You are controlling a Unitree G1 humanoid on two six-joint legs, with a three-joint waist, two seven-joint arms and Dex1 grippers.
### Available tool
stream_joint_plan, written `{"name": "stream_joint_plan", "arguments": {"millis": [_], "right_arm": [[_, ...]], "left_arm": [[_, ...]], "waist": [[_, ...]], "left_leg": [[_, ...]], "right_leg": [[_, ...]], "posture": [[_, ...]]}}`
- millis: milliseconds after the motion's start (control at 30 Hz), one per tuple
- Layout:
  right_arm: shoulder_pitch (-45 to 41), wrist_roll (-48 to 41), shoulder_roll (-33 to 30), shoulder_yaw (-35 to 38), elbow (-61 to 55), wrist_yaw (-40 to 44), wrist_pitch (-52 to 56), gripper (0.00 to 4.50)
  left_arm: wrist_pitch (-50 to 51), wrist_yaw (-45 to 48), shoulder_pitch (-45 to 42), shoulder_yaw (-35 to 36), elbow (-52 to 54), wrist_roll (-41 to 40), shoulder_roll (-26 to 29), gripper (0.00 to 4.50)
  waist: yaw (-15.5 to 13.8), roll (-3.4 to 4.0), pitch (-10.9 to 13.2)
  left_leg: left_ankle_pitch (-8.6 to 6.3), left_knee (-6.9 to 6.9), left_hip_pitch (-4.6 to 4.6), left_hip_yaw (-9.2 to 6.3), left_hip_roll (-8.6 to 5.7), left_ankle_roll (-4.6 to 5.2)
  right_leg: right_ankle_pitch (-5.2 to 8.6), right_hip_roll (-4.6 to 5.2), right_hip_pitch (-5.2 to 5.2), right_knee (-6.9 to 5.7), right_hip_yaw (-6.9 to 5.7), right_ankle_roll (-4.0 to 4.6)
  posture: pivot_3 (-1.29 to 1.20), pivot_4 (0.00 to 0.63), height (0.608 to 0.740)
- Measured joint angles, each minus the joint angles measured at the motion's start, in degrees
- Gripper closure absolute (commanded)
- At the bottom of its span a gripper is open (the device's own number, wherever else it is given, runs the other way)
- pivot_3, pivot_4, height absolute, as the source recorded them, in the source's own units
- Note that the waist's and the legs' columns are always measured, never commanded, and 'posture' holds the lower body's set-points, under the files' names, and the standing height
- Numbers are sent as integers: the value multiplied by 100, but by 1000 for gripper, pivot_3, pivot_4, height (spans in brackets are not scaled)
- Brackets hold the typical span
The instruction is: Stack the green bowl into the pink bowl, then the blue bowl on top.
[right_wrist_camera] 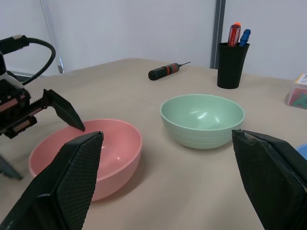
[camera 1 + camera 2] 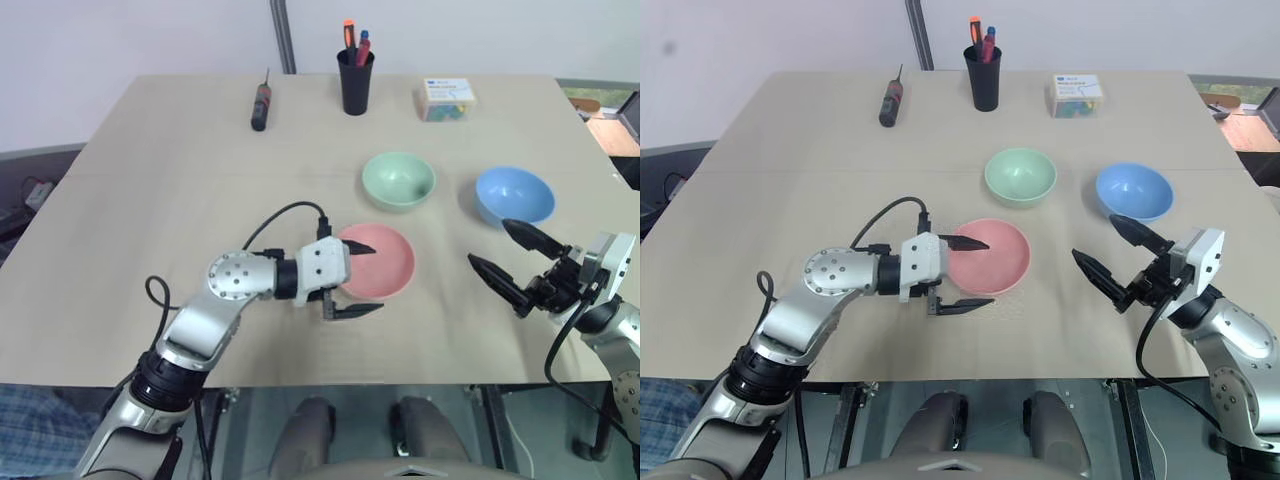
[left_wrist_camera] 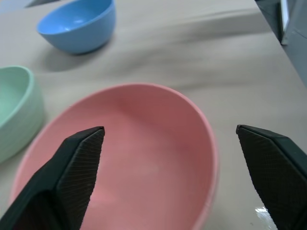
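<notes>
- Salmon-pink round plastic bowl [image 2: 381,262] sits empty near the table's [image 2: 150,220] front edge, left claw [image 2: 358,281] spread wide around its near rim.
- Mint-green plastic bowl [image 2: 398,180] and sky-blue plastic bowl [image 2: 514,195] stand apart behind it.
- Right claw [image 2: 512,260] gapes wide, empty, near the blue one.

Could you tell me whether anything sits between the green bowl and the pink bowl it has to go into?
Nothing visible does. The green bowl and the pink bowl are separated by bare table. The open left gripper straddles the pink bowl's near rim, on the side away from the green bowl.
</notes>
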State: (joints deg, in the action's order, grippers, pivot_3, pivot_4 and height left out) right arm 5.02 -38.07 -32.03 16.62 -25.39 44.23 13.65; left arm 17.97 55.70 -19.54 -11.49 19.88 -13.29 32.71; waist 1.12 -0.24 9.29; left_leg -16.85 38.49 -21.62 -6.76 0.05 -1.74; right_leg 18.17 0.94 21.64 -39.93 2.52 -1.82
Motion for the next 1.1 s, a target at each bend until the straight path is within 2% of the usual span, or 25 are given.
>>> {"name": "stream_joint_plan", "arguments": {"millis": [100,133,233,333,433,533,667,767,1100], "right_arm": [[-308,166,-34,-8,220,-213,80,0],[-580,223,-53,-30,392,-386,255,0],[-949,417,-107,-224,576,-564,460,0],[-1634,909,-168,-687,932,-733,649,0],[-2452,1435,-199,-1115,1399,-898,832,0],[-3104,1816,-106,-1636,1733,-785,796,0],[-4071,2132,147,-2319,2336,-541,1090,0],[-4773,2496,351,-2932,2910,-22,885,0],[-5996,4058,1049,-4132,5252,279,46,0]], "left_arm": [[295,-461,210,637,101,-370,-199,84],[470,-782,377,1130,209,-686,-376,84],[750,-1307,629,1977,371,-1242,-556,84],[917,-1474,1305,2775,677,-1731,-440,84],[1106,-1363,2007,3209,869,-2226,-269,84],[1133,-1324,2252,3465,958,-2565,-236,84],[866,-1301,2628,3579,995,-2511,-199,84],[494,-1143,3063,3648,1076,-2504,-251,84],[-140,-1115,3827,3871,1537,-2683,-479,84]], "waist": [[19,0,0],[33,0,0],[33,0,0],[123,1,0],[133,0,2],[75,-2,3],[104,-1,3],[136,-3,5],[128,-3,5]], "left_leg": [[0,0,3,4,5,0],[0,1,3,3,6,0],[1,0,-2,-5,8,-1],[12,-6,3,3,10,-21],[10,-6,3,8,9,-19],[9,-5,-1,-2,9,-16],[12,-7,-2,2,6,-21],[11,-14,-7,2,10,-21],[11,-13,-9,1,10,-21]], "right_leg": [[0,-1,0,-2,2,0],[0,-1,0,-2,1,0],[0,2,2,1,-6,0],[-1,6,7,2,17,0],[-1,6,9,2,10,-1],[-1,7,7,3,-4,0],[-1,9,9,7,4,0],[-1,14,23,11,12,1],[-1,29,26,9,3,2]], "posture": [[0,150,740],[0,150,740],[0,150,740],[0,150,740],[0,150,740],[0,150,740],[0,150,740],[0,150,740],[0,150,740]]}}
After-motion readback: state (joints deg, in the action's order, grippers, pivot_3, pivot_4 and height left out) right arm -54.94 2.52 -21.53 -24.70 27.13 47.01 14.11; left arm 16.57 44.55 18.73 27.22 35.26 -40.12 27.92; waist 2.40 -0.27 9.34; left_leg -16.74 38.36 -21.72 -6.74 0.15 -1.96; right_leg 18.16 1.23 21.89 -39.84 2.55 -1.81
